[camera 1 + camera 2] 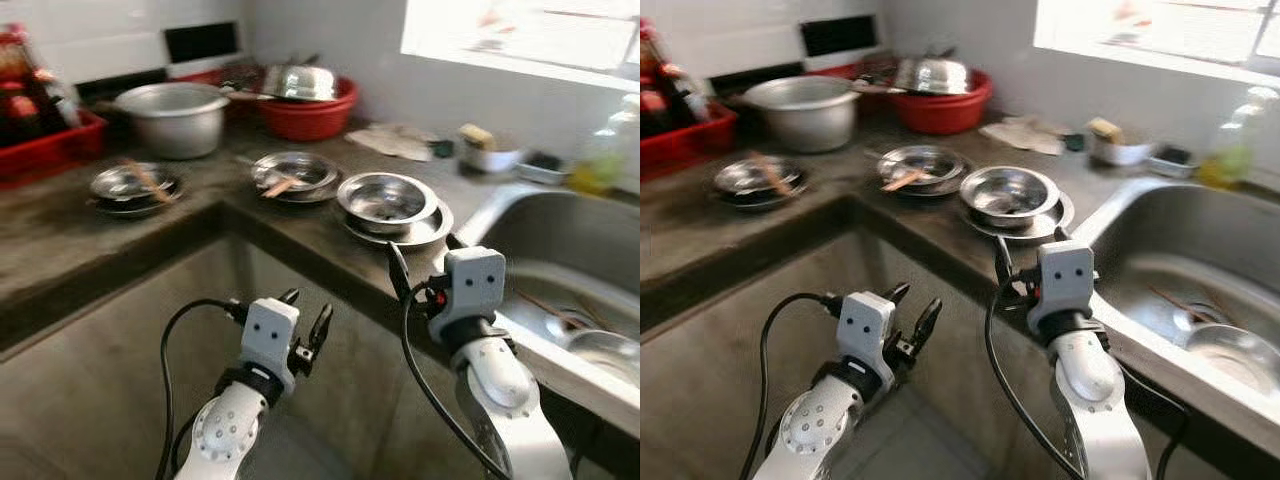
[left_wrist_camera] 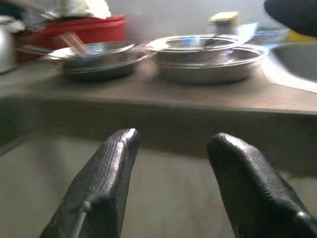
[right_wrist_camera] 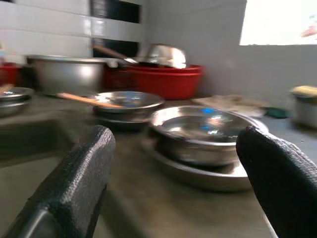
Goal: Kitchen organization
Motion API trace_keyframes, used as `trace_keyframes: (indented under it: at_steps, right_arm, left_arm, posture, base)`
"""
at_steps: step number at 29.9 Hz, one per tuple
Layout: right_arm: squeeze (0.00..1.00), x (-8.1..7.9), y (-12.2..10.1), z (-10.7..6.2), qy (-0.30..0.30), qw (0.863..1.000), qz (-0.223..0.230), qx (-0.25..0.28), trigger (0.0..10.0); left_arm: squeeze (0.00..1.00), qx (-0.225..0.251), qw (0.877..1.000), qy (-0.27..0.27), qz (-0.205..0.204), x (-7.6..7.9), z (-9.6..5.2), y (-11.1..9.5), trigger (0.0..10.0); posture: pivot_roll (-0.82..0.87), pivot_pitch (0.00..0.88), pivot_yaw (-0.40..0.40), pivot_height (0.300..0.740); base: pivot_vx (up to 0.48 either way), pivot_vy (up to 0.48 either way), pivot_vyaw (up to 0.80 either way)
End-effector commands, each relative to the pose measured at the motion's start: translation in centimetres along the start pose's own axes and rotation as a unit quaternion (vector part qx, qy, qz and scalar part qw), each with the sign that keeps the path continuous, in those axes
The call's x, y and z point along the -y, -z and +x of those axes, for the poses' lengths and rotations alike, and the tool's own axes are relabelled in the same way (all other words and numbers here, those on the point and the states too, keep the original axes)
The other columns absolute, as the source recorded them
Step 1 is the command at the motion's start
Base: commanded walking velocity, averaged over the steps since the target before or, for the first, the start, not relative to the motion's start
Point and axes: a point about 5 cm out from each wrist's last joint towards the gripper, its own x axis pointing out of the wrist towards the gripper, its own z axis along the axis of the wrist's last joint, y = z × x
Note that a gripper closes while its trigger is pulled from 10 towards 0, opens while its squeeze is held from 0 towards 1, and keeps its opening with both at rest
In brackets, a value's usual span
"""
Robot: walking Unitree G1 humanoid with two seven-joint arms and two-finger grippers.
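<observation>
Right wrist view looks over the desk (image 1: 60,240) edge at a steel bowl (image 3: 208,131) nested upright on its plate, beside the sink (image 1: 560,250). Right pincer (image 3: 173,163) is spread before it; left pincer (image 2: 171,148), released, hangs below the edge.

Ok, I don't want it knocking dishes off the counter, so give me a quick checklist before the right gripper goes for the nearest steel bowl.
1. Right gripper open: ok, fingers spread wide.
2. Right gripper aimed at the steel bowl: ok, bowl sits between the fingers in the right wrist view.
3. Bowl free to lift: ok, it sits in a steel plate, nothing on top.
4. Bowl empty: cannot tell, blurred.
5. Left gripper out of the way: ok, open, below the counter edge.
</observation>
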Motion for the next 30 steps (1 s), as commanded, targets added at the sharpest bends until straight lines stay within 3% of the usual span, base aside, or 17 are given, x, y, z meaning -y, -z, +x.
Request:
trace_keyframes:
  at_steps: [1,11,15,20,30]
  right_arm:
    - [0.00,0.3,-0.8,0.3,0.010,1.000,0.004,0.013,10.0]
    - [0.00,1.0,-1.7,1.9,-0.001,1.000,-0.010,0.029,10.0]
    - [0.00,1.0,-1.9,2.5,-0.005,0.999,-0.012,0.033,10.0]
    - [0.00,0.9,-2.0,2.6,-0.007,0.999,-0.011,0.034,10.0]
    - [0.00,1.5,-2.4,3.4,-0.015,0.999,-0.018,0.042,10.0]
  left_arm:
    - [0.00,-0.003,1.000,0.000,0.008,0.1,0.2,-0.1,10.0]
    - [0.00,-0.005,1.000,0.001,0.022,0.3,0.2,-0.1,10.0]
    - [0.00,-0.004,1.000,-0.002,0.019,0.1,0.2,-0.2,10.0]
    - [0.00,-0.008,1.000,-0.011,0.011,0.1,0.0,-0.1,10.0]
    - [0.00,-0.014,1.000,-0.015,0.008,0.1,0.0,0.1,10.0]
  posture:
    - [0.01,0.000,-0.014,0.740]
    - [0.01,0.000,-0.020,0.740]
    - [0.02,0.003,-0.020,0.740]
    - [0.02,0.005,-0.027,0.740]
    - [0.02,0.004,-0.025,0.740]
  base:
    - [0.000,0.000,0.00]
    - [0.000,0.000,0.00]
    - [0.343,0.000,0.00]
    - [0.322,0.000,0.00]
    - [0.000,0.000,0.00]
